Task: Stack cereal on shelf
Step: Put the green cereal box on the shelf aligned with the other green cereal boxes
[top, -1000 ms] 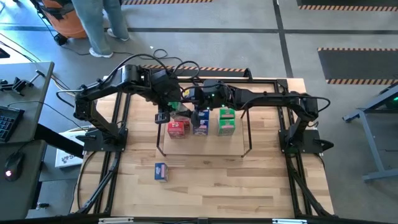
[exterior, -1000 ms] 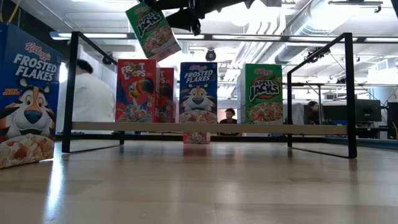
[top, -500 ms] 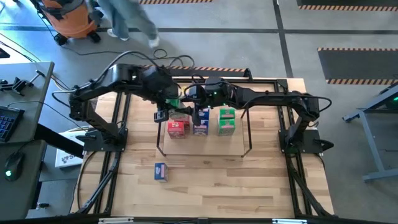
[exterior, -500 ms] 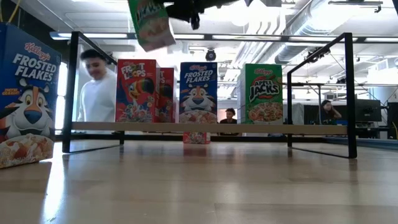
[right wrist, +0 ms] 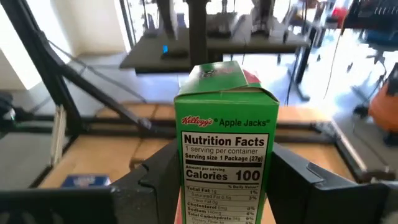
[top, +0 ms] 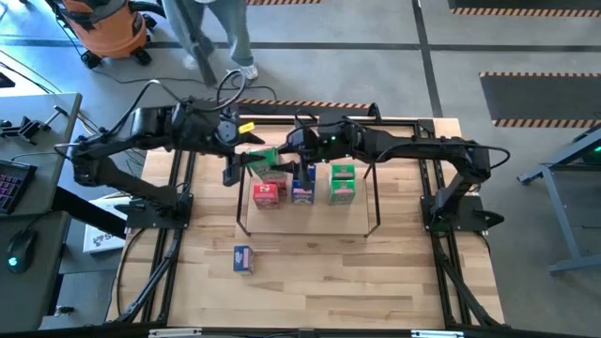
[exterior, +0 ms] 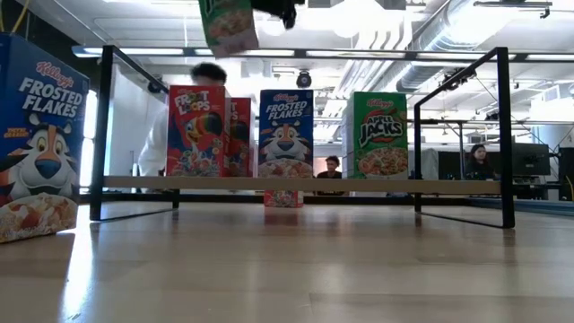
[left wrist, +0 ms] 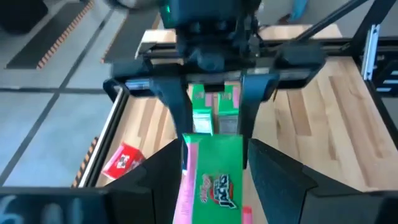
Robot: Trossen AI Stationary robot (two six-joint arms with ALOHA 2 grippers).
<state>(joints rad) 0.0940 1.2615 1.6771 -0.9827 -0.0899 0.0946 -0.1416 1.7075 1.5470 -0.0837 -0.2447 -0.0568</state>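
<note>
On the low black wire shelf (top: 308,231), three upright cardboard cereal boxes fill the far row: a red Froot Loops box (exterior: 196,131), a blue Frosted Flakes box (exterior: 286,133) and a green Apple Jacks box (exterior: 379,135). Narrow gaps separate them. The near part of the shelf lies open, as does the space right of the green box. Both dark arms crowd the air above the far-left part. A small blue box (top: 243,258) lies alone on the near wooden tabletop (top: 376,272).

Both arms (top: 141,141) are matte black, chunky jointed links with loose black cables looping off the far side. Each pincer (left wrist: 214,146) has two dark, wedge-shaped fingers.
</note>
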